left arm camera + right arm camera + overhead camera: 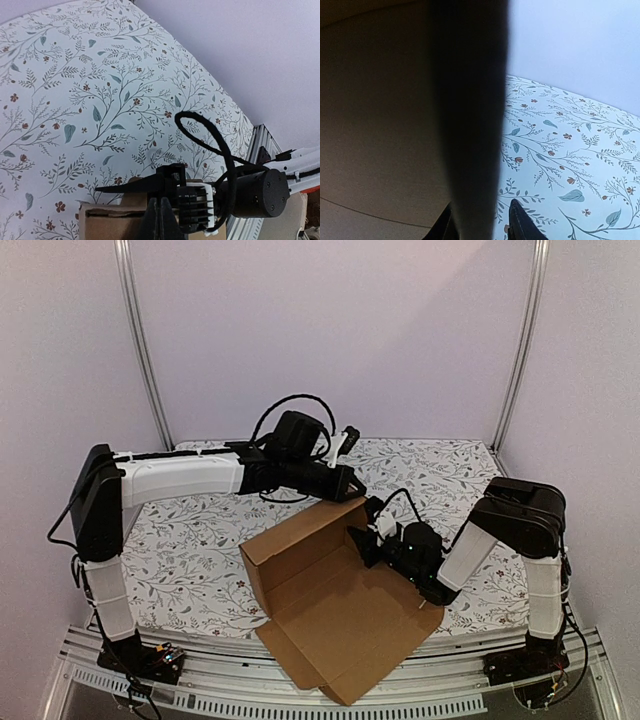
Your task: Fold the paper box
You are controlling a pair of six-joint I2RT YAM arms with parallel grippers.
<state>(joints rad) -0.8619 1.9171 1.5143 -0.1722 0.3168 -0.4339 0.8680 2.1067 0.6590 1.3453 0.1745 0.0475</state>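
Observation:
The paper box (330, 600) is plain brown cardboard at the table's middle, with its far wall and left wall raised and its front flaps lying flat. My left gripper (352, 483) is at the box's far right corner. In the left wrist view its fingers (160, 200) are pressed together above the cardboard's top edge (112, 220). My right gripper (362, 540) is at the box's right side and is open. In the right wrist view it (480, 205) straddles a dark upright flap edge (470, 125), beside a cardboard panel (380, 125).
A floral cloth (200, 540) covers the table. The box's front flap (345, 685) hangs over the near edge and the metal rail (250, 695). Two upright poles (145, 340) stand at the back corners. The right gripper's body (200, 202) is close to my left fingers.

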